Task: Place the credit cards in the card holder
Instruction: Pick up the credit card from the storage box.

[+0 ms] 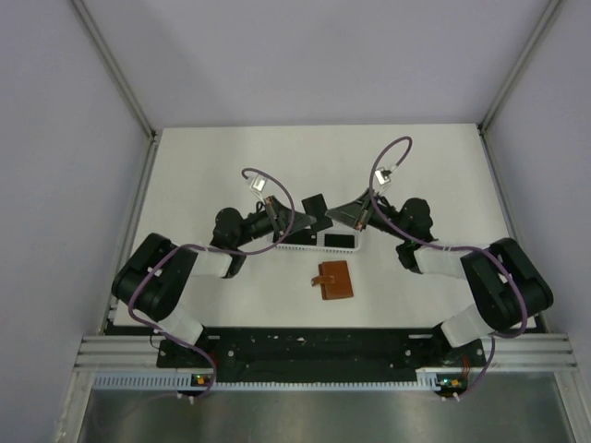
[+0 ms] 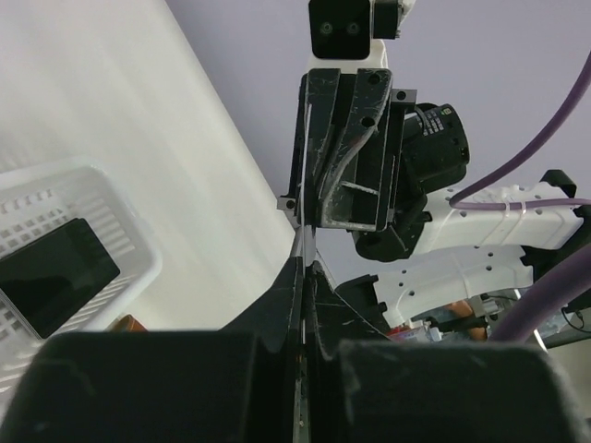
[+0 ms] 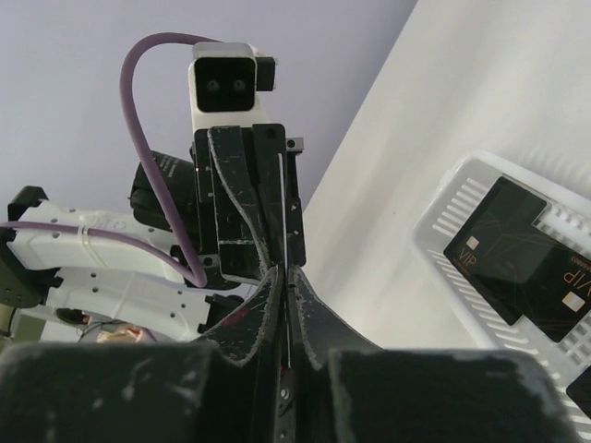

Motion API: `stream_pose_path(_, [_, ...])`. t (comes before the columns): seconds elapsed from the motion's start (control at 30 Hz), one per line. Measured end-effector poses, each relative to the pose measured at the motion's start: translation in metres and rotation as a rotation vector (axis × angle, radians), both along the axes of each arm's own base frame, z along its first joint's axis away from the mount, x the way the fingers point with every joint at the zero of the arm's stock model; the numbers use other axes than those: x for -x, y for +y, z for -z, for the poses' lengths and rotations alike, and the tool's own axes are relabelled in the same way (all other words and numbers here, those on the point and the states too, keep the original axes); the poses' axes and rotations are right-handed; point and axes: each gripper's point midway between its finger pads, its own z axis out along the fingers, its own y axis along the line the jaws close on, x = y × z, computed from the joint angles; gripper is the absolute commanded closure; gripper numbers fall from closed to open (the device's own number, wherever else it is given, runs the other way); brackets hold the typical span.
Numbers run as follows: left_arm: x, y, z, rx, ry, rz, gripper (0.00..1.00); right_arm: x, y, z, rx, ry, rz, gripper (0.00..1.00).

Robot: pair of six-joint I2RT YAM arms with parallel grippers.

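Cards [image 3: 517, 263] lie in white basket [image 3: 441, 208].
Left gripper [image 1: 295, 219], right gripper [image 1: 332, 214] pinch one card [image 1: 316, 209]; card holder [image 1: 334, 281] at 6 o'clock.

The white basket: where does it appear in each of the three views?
Top external: white basket at the centre of the picture.
Left wrist: basket at the lower left edge.
Right wrist: basket at the right edge.
Shared landmark: the held black credit card, edge-on in both wrist views.

One brown card holder [image 1: 334, 280], one white basket [image 1: 294, 245], two arms [image 1: 157, 277], at least three credit cards [image 3: 503, 249]
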Motion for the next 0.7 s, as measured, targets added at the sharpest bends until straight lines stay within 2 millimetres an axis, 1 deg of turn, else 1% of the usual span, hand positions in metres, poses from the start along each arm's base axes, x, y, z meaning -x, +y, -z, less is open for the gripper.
stream_pose_path(0.03, [0.0, 0.0, 0.0, 0.0, -0.001, 0.002, 1.0, 0.0, 0.0, 0.001, 0.005, -0.001, 0.001, 0.83])
stream_pose_path(0.1, [0.001, -0.001, 0.0, 0.0, -0.001, 0.006, 1.0, 0.002, -0.001, 0.001, 0.022, -0.009, -0.006, 0.74])
stream_pose_path(0.2, [0.002, -0.002, -0.001, 0.0, -0.005, 0.013, 1.0, 0.009, -0.001, 0.002, 0.062, -0.028, -0.029, 0.66])
stream_pose_path(0.27, [0.003, -0.003, -0.004, 0.001, -0.016, 0.027, 1.0, 0.012, -0.001, 0.0, 0.092, -0.049, -0.045, 0.65])
stream_pose_path(0.47, [0.009, -0.007, -0.011, 0.002, -0.044, 0.077, 1.0, 0.018, -0.003, -0.01, 0.166, -0.128, -0.074, 0.66])
stream_pose_path(0.7, [0.021, -0.017, -0.02, 0.005, -0.079, 0.155, 1.0, 0.024, -0.003, -0.002, 0.211, -0.12, -0.107, 0.72])
